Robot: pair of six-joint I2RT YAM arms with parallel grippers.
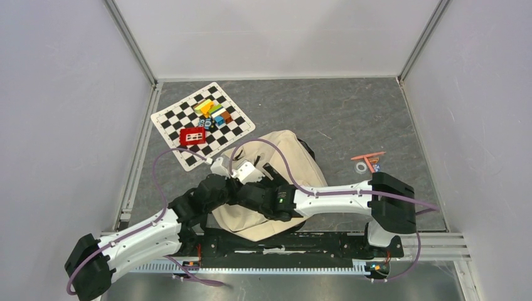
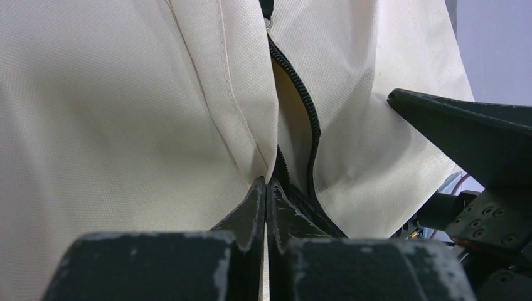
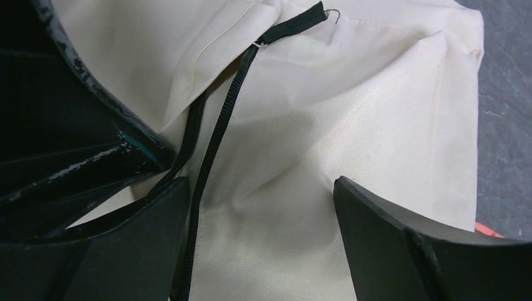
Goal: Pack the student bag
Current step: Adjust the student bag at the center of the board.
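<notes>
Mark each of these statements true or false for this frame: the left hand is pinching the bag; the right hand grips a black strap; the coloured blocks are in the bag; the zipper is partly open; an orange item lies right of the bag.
1. The left hand is shut on the student bag, pinching cream fabric beside the zipper. True.
2. The right hand grips a black strap. False: its fingers stand wide apart over the bag and hold nothing.
3. The coloured blocks are in the bag. False: they sit on the checkered mat, at the far left.
4. The zipper is partly open. True: the left wrist view shows a gap.
5. An orange item lies on the table right of the bag. True.
</notes>
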